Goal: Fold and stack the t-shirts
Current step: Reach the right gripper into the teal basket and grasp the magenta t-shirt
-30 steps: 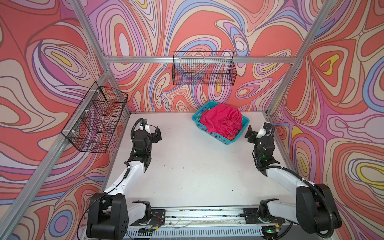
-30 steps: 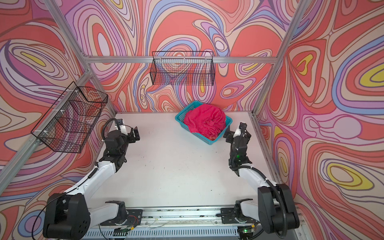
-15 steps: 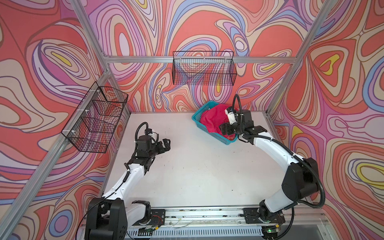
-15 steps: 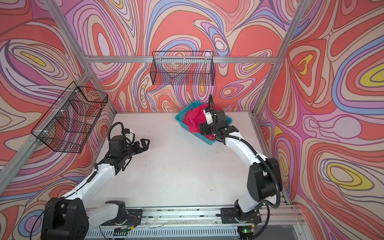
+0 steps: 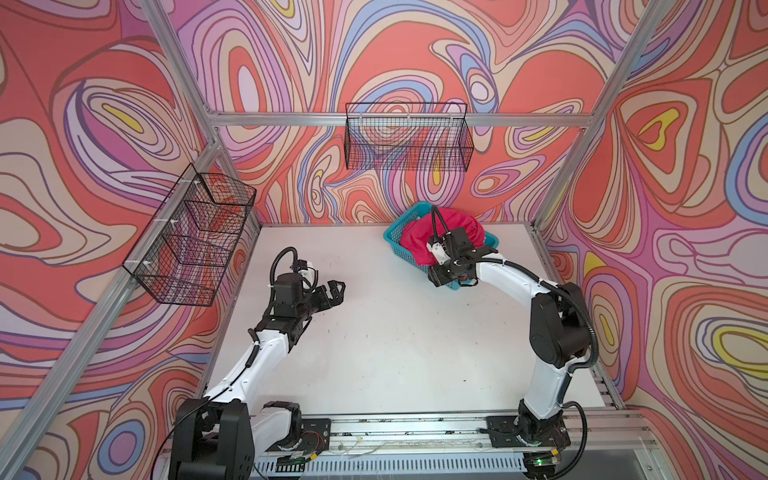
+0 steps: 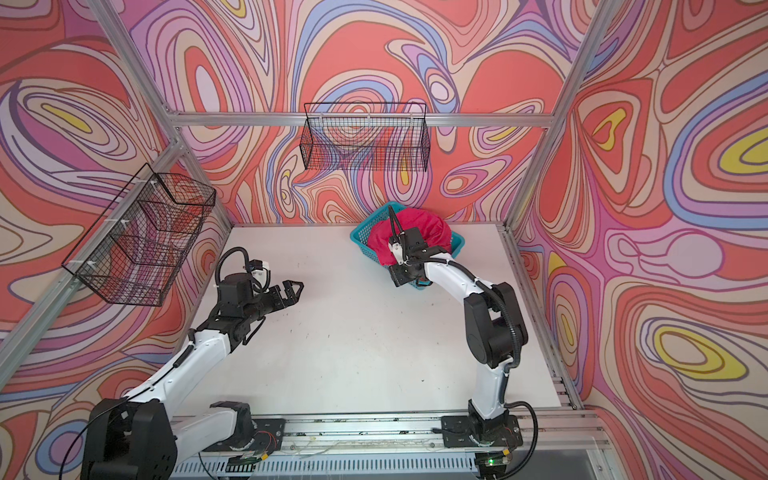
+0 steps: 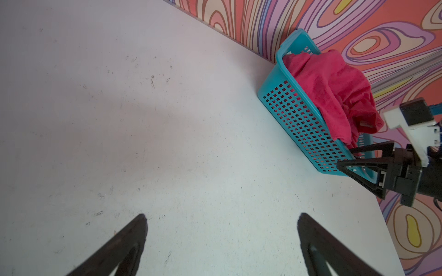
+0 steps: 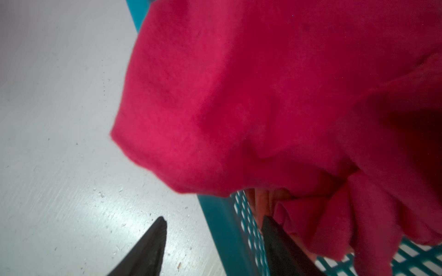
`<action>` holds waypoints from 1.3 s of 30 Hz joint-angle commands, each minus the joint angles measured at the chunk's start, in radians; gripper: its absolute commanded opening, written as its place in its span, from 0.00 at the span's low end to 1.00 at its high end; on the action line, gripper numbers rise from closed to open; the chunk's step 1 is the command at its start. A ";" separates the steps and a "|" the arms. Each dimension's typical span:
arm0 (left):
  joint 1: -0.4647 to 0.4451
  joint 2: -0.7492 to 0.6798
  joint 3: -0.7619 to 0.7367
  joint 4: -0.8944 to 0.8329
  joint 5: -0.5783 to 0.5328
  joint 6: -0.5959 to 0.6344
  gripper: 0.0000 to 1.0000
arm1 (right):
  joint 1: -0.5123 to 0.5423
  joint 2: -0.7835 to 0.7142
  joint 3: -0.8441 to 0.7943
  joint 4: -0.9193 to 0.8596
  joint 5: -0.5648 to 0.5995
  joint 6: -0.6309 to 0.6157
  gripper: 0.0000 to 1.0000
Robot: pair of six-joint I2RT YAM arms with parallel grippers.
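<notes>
Right wrist view: the magenta-pink t-shirt (image 8: 263, 95) bulges from the teal lattice basket (image 8: 222, 229) just ahead of the right gripper (image 8: 214, 218). An orange-coral t-shirt (image 8: 262, 203) peeks out beside its inner finger, and its half-spread jaws straddle the basket wall. The left gripper (image 7: 222, 214) gapes wide above the white table (image 7: 119, 119).

White links (image 5: 259, 361), black joints (image 5: 557, 328), looped cables (image 5: 272, 270), tapered black fingers (image 7: 124, 241)

A teal plastic lattice basket (image 5: 404, 253) sat at the far edge of the white tabletop (image 5: 374, 353), heaped with a crumpled magenta-pink t-shirt (image 5: 415, 241). The right gripper (image 5: 441, 277) reached the basket's near corner. The left gripper (image 5: 340, 291) hovered well apart, jaws spread.
</notes>
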 commanded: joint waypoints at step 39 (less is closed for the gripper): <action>-0.004 0.074 0.014 0.056 0.086 0.032 1.00 | -0.269 -0.108 -0.139 0.080 0.180 0.014 0.00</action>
